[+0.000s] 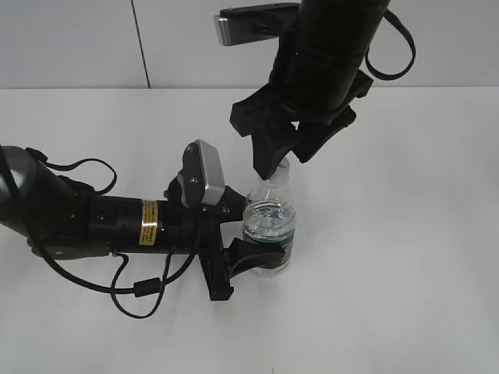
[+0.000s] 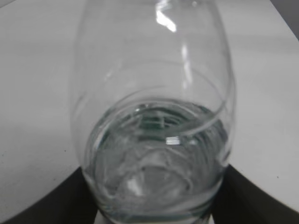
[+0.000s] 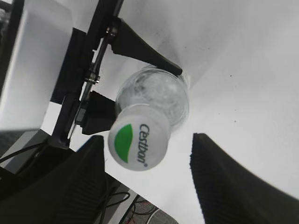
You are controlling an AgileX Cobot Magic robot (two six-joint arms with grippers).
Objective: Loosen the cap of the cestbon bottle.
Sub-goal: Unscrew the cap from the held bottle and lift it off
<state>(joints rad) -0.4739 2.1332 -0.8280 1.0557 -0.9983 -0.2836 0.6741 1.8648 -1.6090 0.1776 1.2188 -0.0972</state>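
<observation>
Bracing cestbon bottle in left fingers; right fingers open astride cap, centre before closing.

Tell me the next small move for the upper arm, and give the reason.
Probably shift the right gripper to centre it on the cap, then close. In the right wrist view the cap lies near one finger with a wide gap to the other, and nothing grips it yet. The left gripper already clamps the cestbon bottle at its label, so the bottle looks steadied.
</observation>
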